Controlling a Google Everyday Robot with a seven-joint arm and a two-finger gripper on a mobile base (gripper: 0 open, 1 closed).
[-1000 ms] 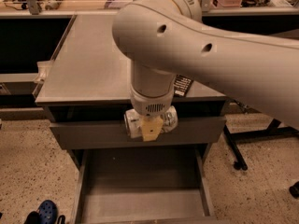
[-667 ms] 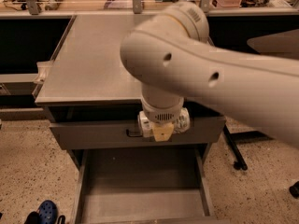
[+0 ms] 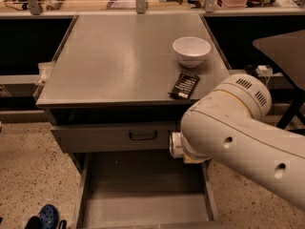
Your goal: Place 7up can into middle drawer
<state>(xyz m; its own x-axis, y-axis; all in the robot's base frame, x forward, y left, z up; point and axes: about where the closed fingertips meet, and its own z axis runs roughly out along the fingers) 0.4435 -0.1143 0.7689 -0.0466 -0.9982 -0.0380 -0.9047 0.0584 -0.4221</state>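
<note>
The middle drawer (image 3: 143,190) stands pulled open below the table, a wide shallow grey box with a bare floor. The 7up can is held in my gripper; it shows neither on the table nor on the drawer floor. My gripper (image 3: 177,147) is mostly covered by my own white arm (image 3: 238,132). Only a small white rounded part of the can shows, at the drawer's back right corner, just below the closed drawer front.
A closed grey drawer front with a dark loop handle (image 3: 143,136) sits above the open drawer. On the grey table top (image 3: 119,61) stand a white bowl (image 3: 191,50) and a flat black snack packet (image 3: 184,85). A blue shoe (image 3: 47,216) lies on the floor at the lower left.
My arm has swung from over the table's middle to the right side, uncovering the table top, the bowl and the packet. The gripper end has moved right and lower.
</note>
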